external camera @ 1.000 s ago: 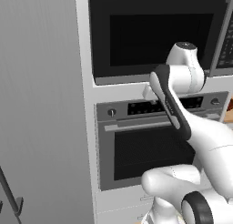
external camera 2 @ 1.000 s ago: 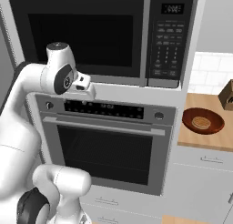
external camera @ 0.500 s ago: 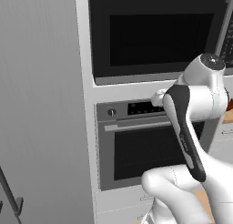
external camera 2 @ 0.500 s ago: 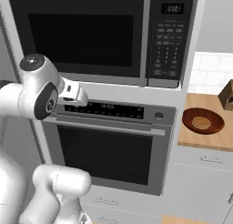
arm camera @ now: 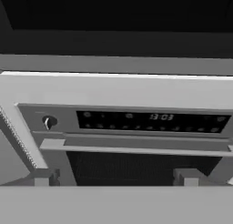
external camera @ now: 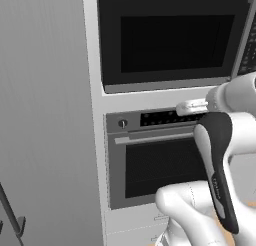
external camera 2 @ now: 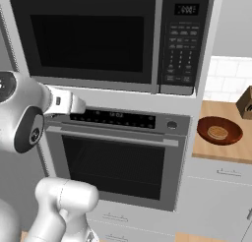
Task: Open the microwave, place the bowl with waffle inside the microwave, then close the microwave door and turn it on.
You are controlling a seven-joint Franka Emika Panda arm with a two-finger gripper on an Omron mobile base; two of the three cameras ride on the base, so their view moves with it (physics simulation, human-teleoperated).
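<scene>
Fingers (arm camera: 116,177) spread, empty, facing the wall oven (external camera 2: 118,157); I should rise right to the microwave door (external camera 2: 86,37) handle (external camera 2: 158,39) and hook squarely.

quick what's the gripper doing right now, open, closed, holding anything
Gripper: jaws open and empty, pointed at the steel wall oven below the closed black built-in microwave.

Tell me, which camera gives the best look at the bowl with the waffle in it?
The right base view: the bowl sits whole on the wooden counter right of the oven, the waffle lying inside it. The left base view and hand view face the oven front and microwave instead.
</scene>
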